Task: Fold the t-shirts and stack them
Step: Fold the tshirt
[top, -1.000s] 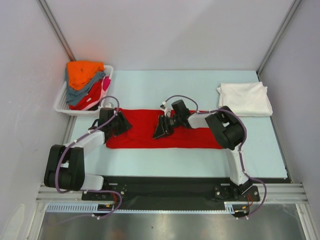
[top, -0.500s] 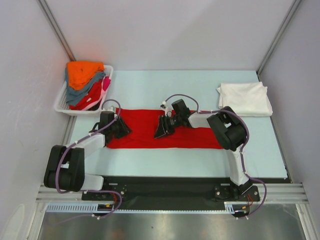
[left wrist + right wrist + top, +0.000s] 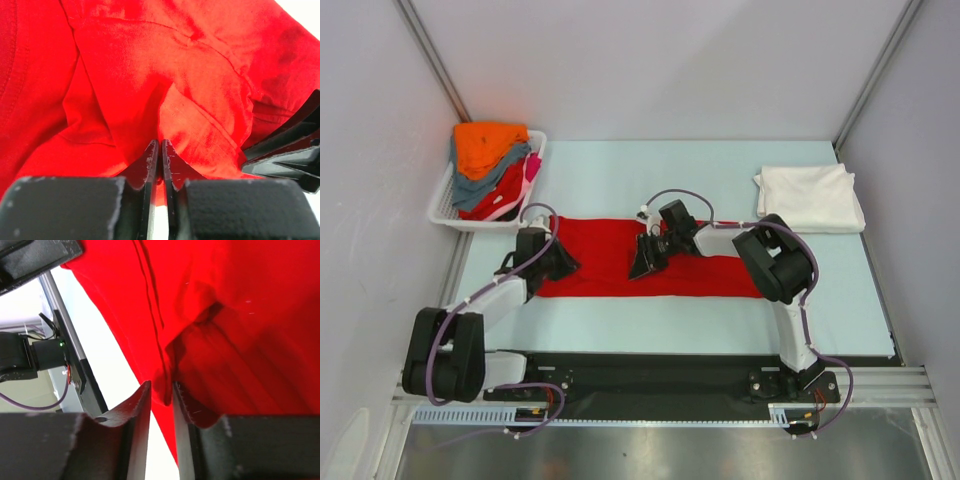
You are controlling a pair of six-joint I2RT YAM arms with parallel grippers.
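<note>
Pincers closed on red shirt

Plain bright red cloth t-shirt (image 3: 650, 270) lies as a long band at frame centre on the pale blue tabletop (image 3: 620, 180). Left pincer (image 3: 160, 160) pinches its left end; right pincer (image 3: 161, 395) grips a fold near the middle.

The overhead view is evenly and brightly lit, sharp throughout, with soft short shadows under the arms on the pale surface (image 3: 620, 170). Both wrist views are close up: the red t-shirt (image 3: 165, 75) glows saturated, and background patches blow out to white at the frame edges.
</note>
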